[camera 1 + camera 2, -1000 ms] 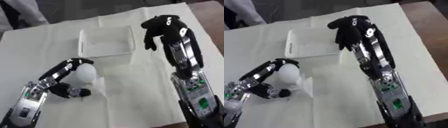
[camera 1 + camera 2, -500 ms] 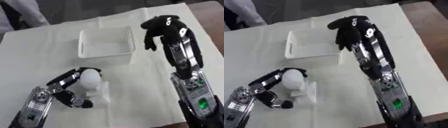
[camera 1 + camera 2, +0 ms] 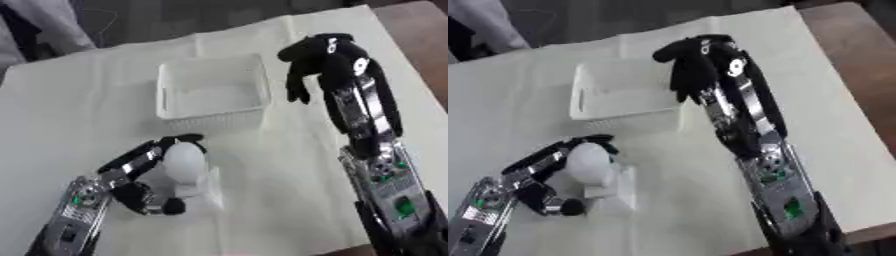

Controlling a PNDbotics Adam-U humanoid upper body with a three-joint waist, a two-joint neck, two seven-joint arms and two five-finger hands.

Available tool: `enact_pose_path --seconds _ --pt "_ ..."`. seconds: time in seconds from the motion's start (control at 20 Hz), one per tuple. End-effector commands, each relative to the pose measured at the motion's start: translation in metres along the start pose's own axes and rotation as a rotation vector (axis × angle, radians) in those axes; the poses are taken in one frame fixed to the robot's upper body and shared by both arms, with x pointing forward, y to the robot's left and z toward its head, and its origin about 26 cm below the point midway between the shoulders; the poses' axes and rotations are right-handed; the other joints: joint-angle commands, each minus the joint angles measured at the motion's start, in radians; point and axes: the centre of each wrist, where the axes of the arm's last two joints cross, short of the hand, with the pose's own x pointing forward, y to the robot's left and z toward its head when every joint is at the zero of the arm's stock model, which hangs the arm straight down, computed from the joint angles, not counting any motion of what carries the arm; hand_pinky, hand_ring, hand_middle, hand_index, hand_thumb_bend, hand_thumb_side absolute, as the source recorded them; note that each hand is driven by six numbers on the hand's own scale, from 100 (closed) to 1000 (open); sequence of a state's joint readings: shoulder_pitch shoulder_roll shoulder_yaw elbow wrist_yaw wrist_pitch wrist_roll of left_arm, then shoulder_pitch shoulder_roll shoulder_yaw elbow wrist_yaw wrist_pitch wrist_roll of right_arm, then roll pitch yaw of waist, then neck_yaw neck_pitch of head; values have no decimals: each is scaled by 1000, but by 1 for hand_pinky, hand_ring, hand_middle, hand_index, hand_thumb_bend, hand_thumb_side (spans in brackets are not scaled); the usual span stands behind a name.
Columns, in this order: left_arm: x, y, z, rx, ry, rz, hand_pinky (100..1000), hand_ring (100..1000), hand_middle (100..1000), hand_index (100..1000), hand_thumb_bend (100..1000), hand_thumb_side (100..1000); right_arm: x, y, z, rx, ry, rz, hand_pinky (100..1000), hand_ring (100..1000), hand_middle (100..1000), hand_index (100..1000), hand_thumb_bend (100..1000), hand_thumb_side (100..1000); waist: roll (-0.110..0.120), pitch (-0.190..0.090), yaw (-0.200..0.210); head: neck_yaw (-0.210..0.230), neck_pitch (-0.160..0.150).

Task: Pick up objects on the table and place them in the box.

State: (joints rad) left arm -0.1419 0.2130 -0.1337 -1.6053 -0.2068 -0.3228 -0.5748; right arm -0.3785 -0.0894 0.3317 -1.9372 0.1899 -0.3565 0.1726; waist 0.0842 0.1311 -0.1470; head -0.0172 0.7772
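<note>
- A table covered with a pale cream cloth [image 3: 79, 115] is seen from above; bare brown tabletop [image 3: 420, 30] is exposed along the right edge.
- A white rectangular plastic box with low ribbed walls [image 3: 212, 117] is set on the cloth, toward the far middle of the table. Nothing can be made out inside it.
- A white rounded object, smooth and egg-like on top with a squarer white base [image 3: 186, 167], is located on the near side of the box, clearly outside it and apart from its front wall.
- Whether the base rests on the cloth or is lifted just clear of it cannot be told.
- The left hand [image 3: 144, 182], black with silver joints, is brought in from the lower left corner. Its fingers are wrapped over the top and far side of the white object, and the thumb is low by the base, but the object is not grasped.
- The left forearm, silver with a small green light, is laid low across the cloth toward the lower left corner.
- The right hand [image 3: 319, 60] is held above the cloth just beside the box's right wall, with nothing held. Its black fingers hang downward, relaxed.
- The right forearm, silver with green lights, is extended from the lower right corner up to that hand.
</note>
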Motion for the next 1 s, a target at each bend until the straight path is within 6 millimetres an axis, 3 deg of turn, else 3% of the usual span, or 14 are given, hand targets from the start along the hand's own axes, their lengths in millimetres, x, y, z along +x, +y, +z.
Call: enact_pose_path --seconds 0.05,0.3,0.55,0.6,0.65,0.75,0.8,0.9,0.95,1.0 --pt "-7 -8 -2 76 40 23 477 661 698 953 972 643 3 -1 -4 -6 -19 5 100 287 364 674 100 896 -3 -6 -3 -4 -7" --pt "-6 -13 -6 197 63 11 428 618 658 943 978 623 3 -1 -4 -6 -19 4 100 286 361 671 100 896 -3 -6 -4 -2 -7" --pt "-3 -19 -13 159 52 -14 564 773 795 1000 1000 639 3 -1 -4 -9 -18 3 100 283 356 667 100 895 -2 -7 -7 1 -7" --pt "-3 -20 -14 141 49 -18 558 767 789 1000 1000 641 3 -1 -4 -10 -17 3 100 283 356 667 100 895 -2 -7 -8 2 -7" --pt "-3 -21 -15 127 47 -21 581 790 819 1000 1000 598 3 -1 -4 -11 -17 3 100 282 354 666 100 894 -1 -7 -9 2 -7" --pt "-3 -22 -17 116 49 -16 517 714 735 974 1000 531 3 -1 -4 -11 -15 2 100 282 353 665 100 893 -1 -7 -10 3 -7" --pt "-3 -23 -18 136 53 -2 447 619 622 869 1000 487 3 -1 -4 -12 -14 1 100 281 352 664 100 893 0 -7 -11 4 -7" --pt "-4 -24 -19 210 72 46 251 420 414 572 830 460 3 0 -3 -12 -12 0 100 281 351 663 100 892 1 -8 -11 7 -7" --pt "-4 -25 -20 249 80 70 172 346 354 495 485 516 3 0 -3 -12 -12 -1 100 281 350 662 100 892 1 -8 -12 8 -7" --pt "-5 -25 -21 305 93 104 133 314 325 465 293 513 3 0 -3 -12 -11 -1 100 281 349 662 100 892 2 -8 -13 8 -7"
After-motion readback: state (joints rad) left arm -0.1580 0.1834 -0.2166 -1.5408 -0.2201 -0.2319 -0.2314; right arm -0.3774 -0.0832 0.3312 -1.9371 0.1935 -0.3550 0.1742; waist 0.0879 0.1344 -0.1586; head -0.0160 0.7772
